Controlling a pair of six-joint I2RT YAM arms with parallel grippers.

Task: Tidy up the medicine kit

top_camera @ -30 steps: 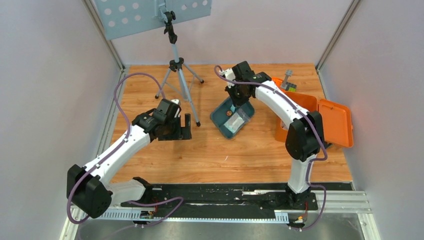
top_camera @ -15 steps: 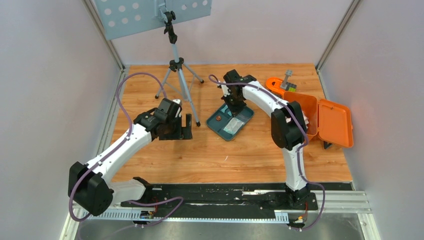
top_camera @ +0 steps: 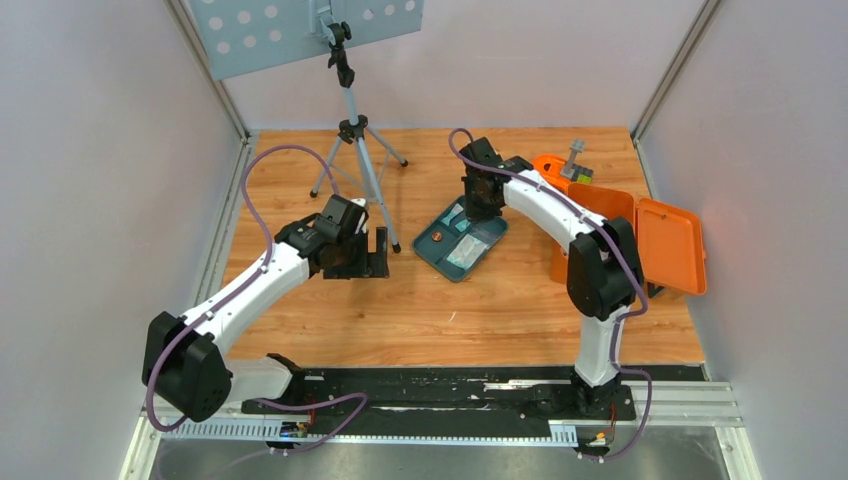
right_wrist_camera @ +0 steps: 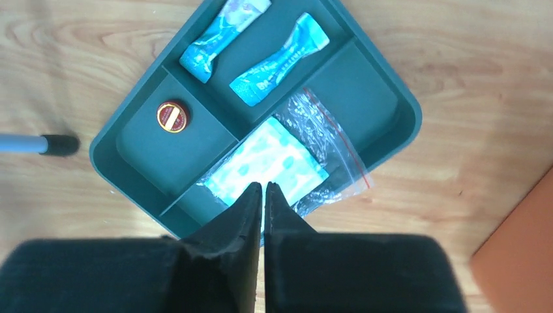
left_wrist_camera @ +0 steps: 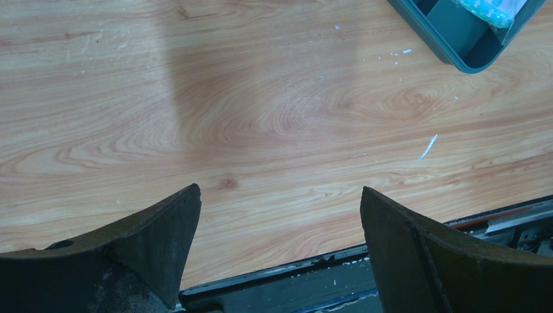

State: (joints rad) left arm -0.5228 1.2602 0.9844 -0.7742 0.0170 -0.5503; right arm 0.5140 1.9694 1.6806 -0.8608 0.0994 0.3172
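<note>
A teal divided tray [top_camera: 432, 251] lies mid-table. In the right wrist view the tray [right_wrist_camera: 391, 98] holds two teal sachets [right_wrist_camera: 222, 36] [right_wrist_camera: 280, 59] in its far compartment. A small round red tin [right_wrist_camera: 172, 116] sits in the left one. A zip bag with a blue-white pad [right_wrist_camera: 274, 160] lies in the long one. My right gripper [right_wrist_camera: 263, 187] is shut and empty, hovering above the bag; from above it [top_camera: 483, 203] sits over the tray's far edge. My left gripper [left_wrist_camera: 280, 195] is open and empty over bare wood, left of the tray [left_wrist_camera: 456, 45]; from above it [top_camera: 377, 250] sits near a tripod leg.
An open orange case [top_camera: 668, 245] stands right of the tray, with a grey item [top_camera: 577, 160] behind it. A camera tripod [top_camera: 352, 130] stands at the back left; one leg tip [right_wrist_camera: 59, 145] lies close to the tray. A black rail [top_camera: 450, 390] runs along the near edge.
My right gripper dipped over the tray's far edge. A teal sachet now shows in the far compartment. My left arm shifted slightly right.
</note>
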